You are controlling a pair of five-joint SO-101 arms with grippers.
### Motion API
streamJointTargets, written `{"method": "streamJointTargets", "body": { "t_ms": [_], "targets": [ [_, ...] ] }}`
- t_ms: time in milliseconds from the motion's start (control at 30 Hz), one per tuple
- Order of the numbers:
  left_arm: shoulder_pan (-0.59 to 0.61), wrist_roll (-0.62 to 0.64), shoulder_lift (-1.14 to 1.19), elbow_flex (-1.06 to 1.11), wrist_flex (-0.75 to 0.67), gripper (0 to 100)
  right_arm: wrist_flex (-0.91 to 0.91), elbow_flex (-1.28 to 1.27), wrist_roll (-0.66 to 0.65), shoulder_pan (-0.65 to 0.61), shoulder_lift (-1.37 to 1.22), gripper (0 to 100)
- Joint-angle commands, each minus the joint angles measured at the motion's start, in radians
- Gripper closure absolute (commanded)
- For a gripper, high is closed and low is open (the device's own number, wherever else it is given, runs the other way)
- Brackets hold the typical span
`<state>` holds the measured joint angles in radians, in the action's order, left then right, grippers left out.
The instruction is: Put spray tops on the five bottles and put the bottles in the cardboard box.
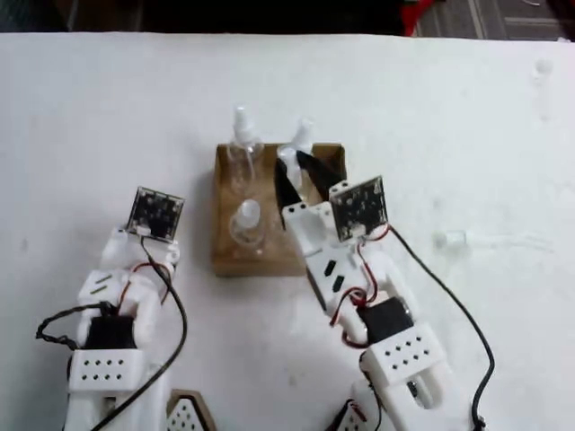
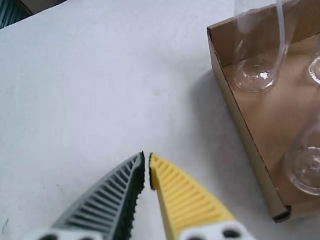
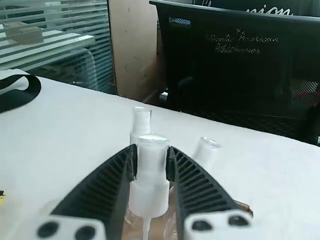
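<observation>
left gripper [image 2: 147, 159], grey and yellow fingers tip to tip over white table [image 2: 75, 100], cardboard box [image 2: 265, 125] beside it, clear bottles [image 2: 255, 75] standing inside

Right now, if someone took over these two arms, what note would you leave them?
Left gripper: shut, empty, over the table beside the cardboard box.
Right gripper: shut on the spray top of a bottle standing in the box.
Done: four bottles in the box; back-left bottle has its spray top, front bottle's top is unclear.
Left: one loose spray top lies on the table to the right; five bottles are wanted.
</observation>
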<state>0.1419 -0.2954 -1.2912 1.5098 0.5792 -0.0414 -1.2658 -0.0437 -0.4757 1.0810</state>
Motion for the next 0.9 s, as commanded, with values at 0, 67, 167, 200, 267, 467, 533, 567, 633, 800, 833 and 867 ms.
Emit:
{"method": "streamJointTargets", "body": {
  "t_ms": [0, 67, 167, 200, 267, 467, 533, 567, 633, 800, 833, 867],
  "targets": [
    [-0.012, -0.012, -0.015, -0.014, -0.006, 97, 0.027, -0.002, 0.003, -0.008, 0.022, 97.7],
    [-0.010, -0.012, -0.015, -0.014, -0.006, 97, 0.028, -0.003, 0.003, -0.010, 0.007, 97.7],
    [-0.008, -0.012, -0.015, -0.014, -0.006, 97, 0.031, -0.003, 0.003, -0.010, -0.025, 97.7],
    [-0.008, -0.012, -0.015, -0.014, -0.006, 97, 0.042, -0.003, 0.003, -0.007, -0.036, 97.7],
    [-0.008, -0.012, -0.015, -0.014, -0.006, 97, 0.065, -0.005, 0.003, -0.004, -0.054, 97.7],
    [-0.008, -0.012, -0.015, -0.014, -0.006, 97, 0.059, -0.005, 0.003, -0.004, -0.061, 97.7],
    [-0.008, -0.012, -0.015, -0.014, -0.006, 97, 0.056, -0.005, 0.002, -0.004, -0.061, 97.7],
    [-0.008, -0.012, -0.015, -0.014, -0.006, 97, 0.048, -0.005, 0.002, -0.004, -0.061, 97.7],
    [-0.008, -0.012, -0.015, -0.014, -0.006, 97, 0.022, -0.003, 0.002, -0.008, -0.059, 97.6],
    [-0.012, -0.012, -0.015, -0.014, -0.006, 97, 0.015, 0.002, 0.002, -0.004, -0.059, 91.3],
    [-0.012, -0.012, -0.015, -0.014, -0.006, 97, 0.015, 0.002, 0.002, -0.004, -0.059, 89.2],
    [-0.012, -0.012, -0.015, -0.014, -0.006, 97, 0.013, 0.002, 0.002, -0.004, -0.059, 87.9]
  ]
}}
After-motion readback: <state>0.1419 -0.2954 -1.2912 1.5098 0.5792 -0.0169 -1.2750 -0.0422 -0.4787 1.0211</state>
